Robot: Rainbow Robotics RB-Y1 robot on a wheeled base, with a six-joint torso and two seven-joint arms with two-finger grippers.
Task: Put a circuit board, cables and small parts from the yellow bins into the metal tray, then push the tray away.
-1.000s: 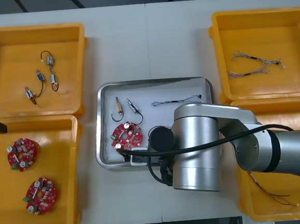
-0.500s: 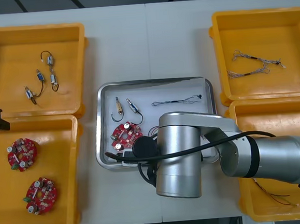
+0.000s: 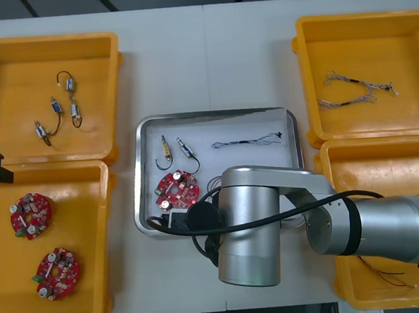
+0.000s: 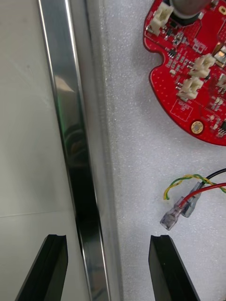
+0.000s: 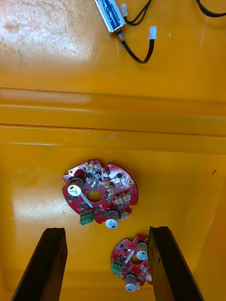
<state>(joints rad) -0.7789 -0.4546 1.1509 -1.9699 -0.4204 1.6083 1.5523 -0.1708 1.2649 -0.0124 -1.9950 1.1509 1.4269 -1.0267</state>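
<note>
**Loaded tray, push next**

The right gripper (image 4: 108, 244) stood spread astride the shiny metal tray's (image 3: 213, 115) near edge. The round red circuit board (image 3: 176, 189) lay in its near-left corner, a red and yellow cable (image 4: 197, 181) beside it. The push seemed due: a steady shove forward. The left gripper (image 5: 108, 233) hung spread over a yellow bin (image 5: 37, 188).

An electronics assembly bench in a lab or workshop is indicated. A light table (image 3: 209, 62) is laid out for kitting: yellow bins (image 3: 41, 41) are set at 9 and 3 o'clock of a metal tray (image 3: 213, 115). Stock is sorted by kind, with round red circuit boards (image 3: 31, 214) at 8 o'clock, small metal parts (image 3: 55, 107) at 10 o'clock and cables (image 3: 357, 90) at 2 o'clock. The bench is served by a silver robot arm (image 3: 252, 233).
</note>
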